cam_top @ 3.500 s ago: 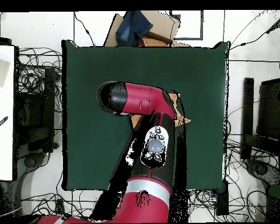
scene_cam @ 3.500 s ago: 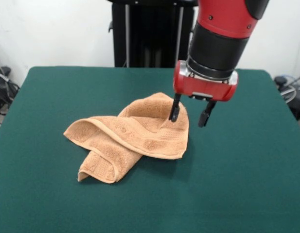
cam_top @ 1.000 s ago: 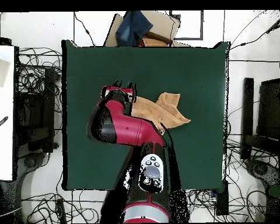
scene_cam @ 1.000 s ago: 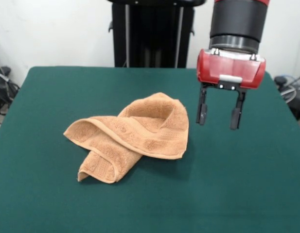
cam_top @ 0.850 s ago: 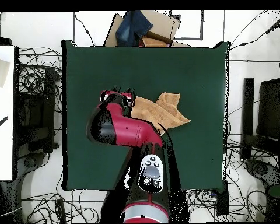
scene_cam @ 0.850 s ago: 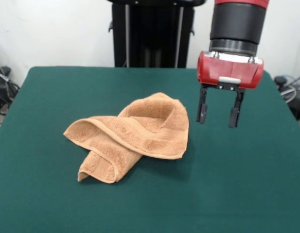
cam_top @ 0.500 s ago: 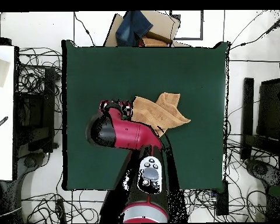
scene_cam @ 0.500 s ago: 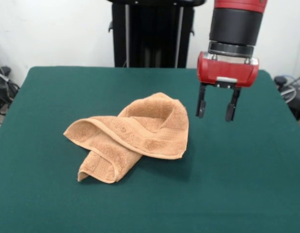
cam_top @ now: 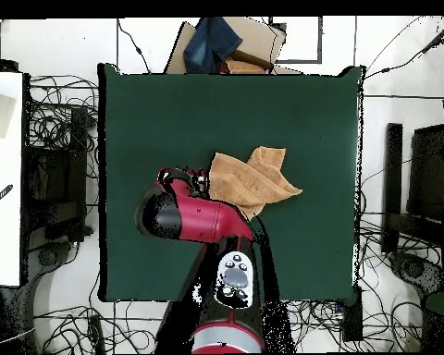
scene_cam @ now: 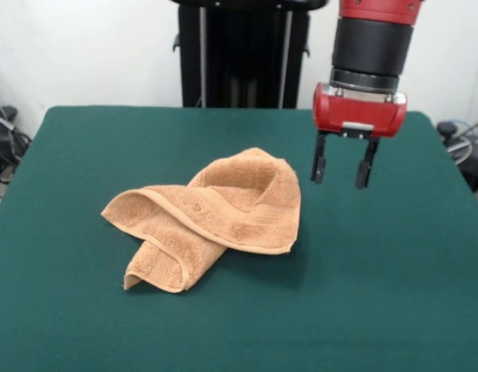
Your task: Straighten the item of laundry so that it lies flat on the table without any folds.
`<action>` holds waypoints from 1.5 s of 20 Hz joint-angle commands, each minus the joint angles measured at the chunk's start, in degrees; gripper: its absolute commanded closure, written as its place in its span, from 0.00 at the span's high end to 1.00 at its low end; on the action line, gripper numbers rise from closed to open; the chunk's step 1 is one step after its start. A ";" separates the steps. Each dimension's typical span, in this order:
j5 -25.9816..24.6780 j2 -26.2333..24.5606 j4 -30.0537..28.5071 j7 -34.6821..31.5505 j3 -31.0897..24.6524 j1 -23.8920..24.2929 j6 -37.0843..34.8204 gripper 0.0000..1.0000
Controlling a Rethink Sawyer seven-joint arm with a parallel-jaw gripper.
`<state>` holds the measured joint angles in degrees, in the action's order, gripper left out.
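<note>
Green felt covers the table [scene_cam: 393, 310], and on it your towel [scene_cam: 215, 217] lies crumpled near the middle, folded over itself in overlapping layers. One folded end points toward the front-left of the front view; a rounded hump rises at the end nearest the fingers. Woven border bands and a hemmed edge run across the top layer. No part of it is gripped.

Your gripper [scene_cam: 341, 167] hangs above the felt just beside the towel's humped end, clear of the cloth, with its two black fingers [scene_cam: 318, 165] pointing down and spread apart, nothing between them. From the fingers, the towel lies to the left in the front view and lower.

Seen from overhead, the red and black arm [cam_top: 193, 220] covers one edge of the towel [cam_top: 253, 180], so that edge is hidden from you.

Beyond the table's edge, note a cardboard box [cam_top: 253, 44] with dark blue cloth [cam_top: 212, 42] lying on it, and tangled cables [cam_top: 59, 129] on the floor at both sides.
</note>
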<state>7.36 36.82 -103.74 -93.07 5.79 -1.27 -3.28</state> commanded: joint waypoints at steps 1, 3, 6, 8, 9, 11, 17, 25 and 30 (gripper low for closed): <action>1.62 -3.17 -0.92 -12.79 0.96 -4.54 2.42 1.00; 1.47 -3.44 -0.82 -12.86 0.81 -4.49 3.60 1.00; 2.04 -4.08 -0.64 -13.23 2.73 -6.18 3.99 1.00; 3.01 -4.95 -0.18 -13.63 5.48 -8.81 3.84 1.00; 3.41 -5.19 -0.26 -13.96 6.13 -9.54 4.11 1.00; 3.70 -5.14 -0.51 -14.14 5.99 -9.64 3.45 1.00; 2.50 -1.21 -5.38 -12.18 -9.72 3.75 -1.37 1.00; 2.82 -1.23 -6.13 -10.98 -15.98 9.67 -5.07 1.00; 3.04 -0.89 -5.86 -11.15 -15.61 9.30 -6.64 1.00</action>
<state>7.74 36.39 -105.73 -93.07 -2.55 8.27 -1.87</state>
